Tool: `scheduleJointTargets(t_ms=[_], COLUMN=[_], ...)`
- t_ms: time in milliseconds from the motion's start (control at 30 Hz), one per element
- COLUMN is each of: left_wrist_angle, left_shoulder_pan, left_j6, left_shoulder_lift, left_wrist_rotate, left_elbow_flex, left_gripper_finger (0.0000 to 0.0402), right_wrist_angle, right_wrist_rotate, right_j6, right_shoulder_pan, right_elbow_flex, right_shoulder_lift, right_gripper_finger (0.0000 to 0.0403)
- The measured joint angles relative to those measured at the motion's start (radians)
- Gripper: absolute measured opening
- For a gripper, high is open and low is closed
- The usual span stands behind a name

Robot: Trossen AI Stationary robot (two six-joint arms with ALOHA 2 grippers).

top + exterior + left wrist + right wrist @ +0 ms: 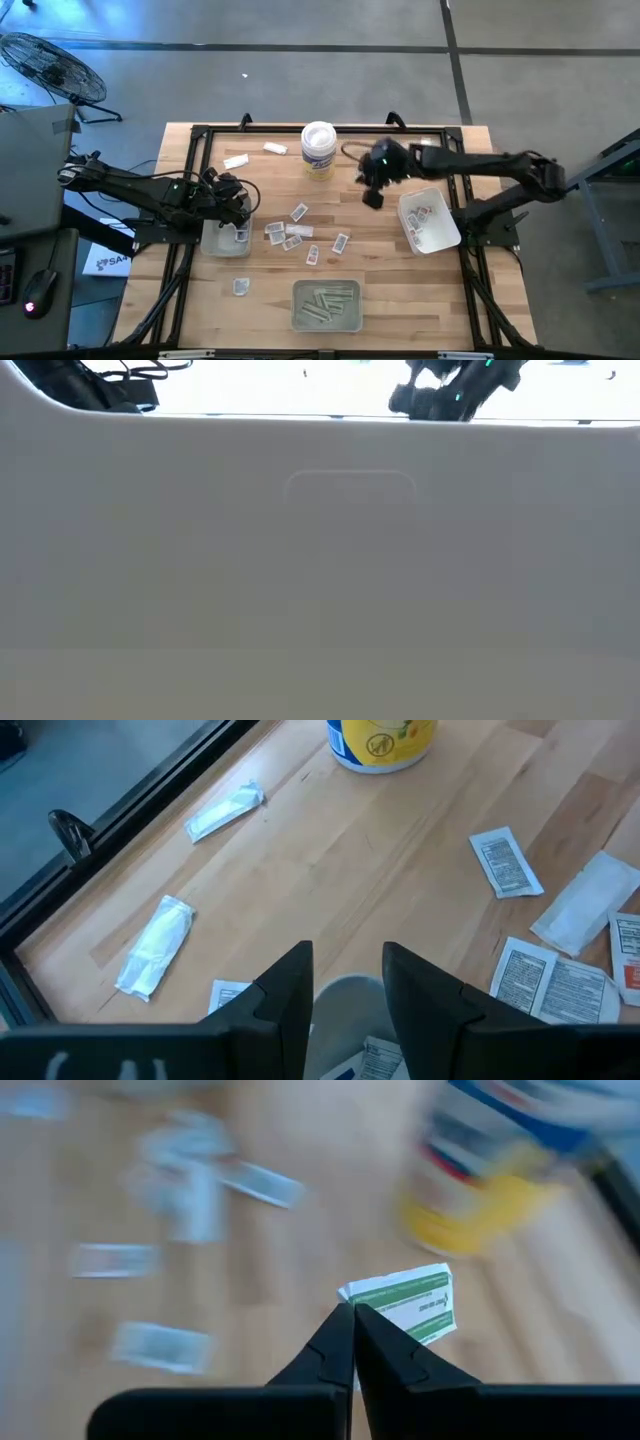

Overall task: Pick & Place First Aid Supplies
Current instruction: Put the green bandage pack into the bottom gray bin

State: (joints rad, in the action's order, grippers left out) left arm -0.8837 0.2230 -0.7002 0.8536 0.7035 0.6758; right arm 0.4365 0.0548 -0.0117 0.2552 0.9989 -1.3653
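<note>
Several first aid supplies, small white packets, lie flat on the middle of the wooden table; the left wrist view shows printed ones and pale strip wrappers. My right gripper is raised over the table, left of the right tray, and is shut on a white packet with green print. My left gripper stands open over the rim of the left tray, with nothing between its fingers. My right gripper pinches the green-printed packet by one edge, only at the free ends of its two fingers. The fingers slant down toward the table. The packet sticks out past the fingertips, lifted clear of the table.
A white tub with a yellow label stands at the far middle. A third grey tray with strip wrappers sits near the front edge. A black frame borders the table. A pale grey surface blocks most of the low view.
</note>
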Motion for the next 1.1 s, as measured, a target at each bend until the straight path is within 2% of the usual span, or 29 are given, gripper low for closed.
scheduleJointTargets(t_ms=[167, 300, 433, 667, 867, 1100], left_wrist_angle=[0.006, 0.028, 0.029, 0.038, 0.165, 0.29], left_shoulder_pan=[0.0, 0.0, 0.0, 0.0, 0.0, 0.0], left_j6=[0.0, 0.0, -0.003, -0.009, 0.003, 0.063], left_shoulder_lift=[0.0, 0.0, 0.0, 0.0, 0.0, 0.0], left_wrist_rotate=[0.007, -0.012, -0.07, -0.11, -0.146, -0.237], left_elbow_flex=[0.0, 0.0, 0.0, 0.0, 0.0, 0.0], left_gripper_finger=[0.012, 0.012, 0.012, 0.012, 0.012, 0.012], right_wrist_angle=[-0.083, -0.225, -0.379, -0.526, -0.478, -0.134], right_wrist_rotate=[0.038, 0.062, 0.087, 0.069, 0.057, -0.004], right_j6=[-0.044, -0.064, -0.093, -0.057, -0.055, -0.087], right_shoulder_pan=[-0.208, -0.361, -0.49, -0.67, -0.756, -0.786], right_elbow_flex=[0.0, 0.0, 0.001, 0.028, 0.181, 0.419], right_shoulder_lift=[0.026, -0.003, -0.051, -0.195, -0.38, -0.553], right_gripper_finger=[0.0001, 0.0001, 0.0001, 0.0001, 0.0, 0.0])
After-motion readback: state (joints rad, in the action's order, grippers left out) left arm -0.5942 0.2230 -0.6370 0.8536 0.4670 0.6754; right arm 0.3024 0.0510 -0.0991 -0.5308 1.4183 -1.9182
